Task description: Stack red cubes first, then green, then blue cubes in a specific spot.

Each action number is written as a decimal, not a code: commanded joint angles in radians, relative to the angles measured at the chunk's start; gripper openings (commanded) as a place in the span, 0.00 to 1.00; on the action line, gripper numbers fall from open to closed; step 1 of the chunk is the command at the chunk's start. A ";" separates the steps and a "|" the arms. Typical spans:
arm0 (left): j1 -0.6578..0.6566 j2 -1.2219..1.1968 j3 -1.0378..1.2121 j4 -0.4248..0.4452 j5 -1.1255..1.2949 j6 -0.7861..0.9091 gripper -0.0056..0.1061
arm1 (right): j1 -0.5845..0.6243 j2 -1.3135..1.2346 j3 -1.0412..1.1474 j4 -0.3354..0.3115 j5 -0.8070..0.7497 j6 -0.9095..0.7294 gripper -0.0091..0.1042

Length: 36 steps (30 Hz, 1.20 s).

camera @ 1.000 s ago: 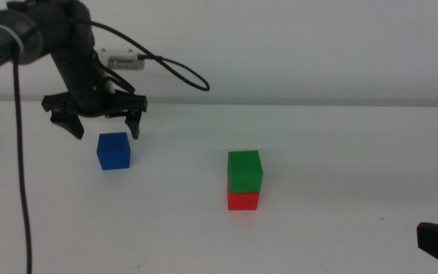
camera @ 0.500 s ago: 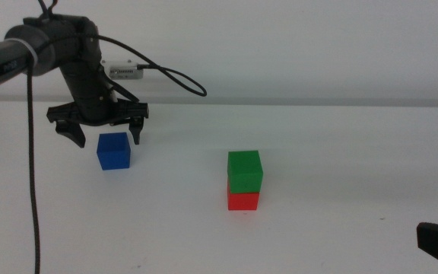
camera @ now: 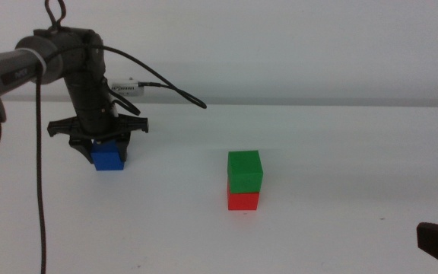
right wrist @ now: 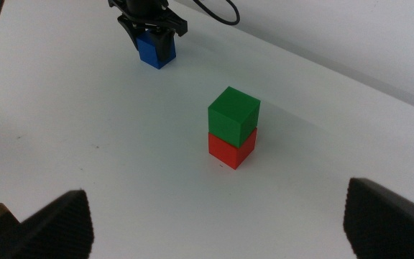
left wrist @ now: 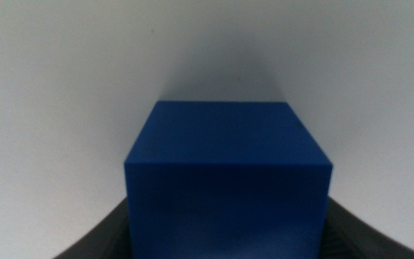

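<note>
Stack: small matte bright-green cube (camera: 245, 170) sits squarely on the small matte bright-red cube (camera: 242, 200) near the white tabletop's (camera: 341, 160) middle — only blue is missing.
Blue: small matte deep-blue cube (camera: 109, 156) rests toward the far left corner, between the jaws.
Left gripper (camera: 101, 141): pointing straight down, jaws straddling the cube; they grip it.
Right gripper (right wrist: 214, 216): waiting at the near right edge — spread wide, empty.

Bare table (camera: 341, 144) separates blue cube (camera: 108, 157) from green-red stack (camera: 244, 180)
</note>
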 commanded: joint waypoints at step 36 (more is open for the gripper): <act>-0.655 -0.250 -0.062 0.076 0.106 -0.685 0.03 | -0.006 -0.004 0.000 -0.001 -0.010 -0.001 0.90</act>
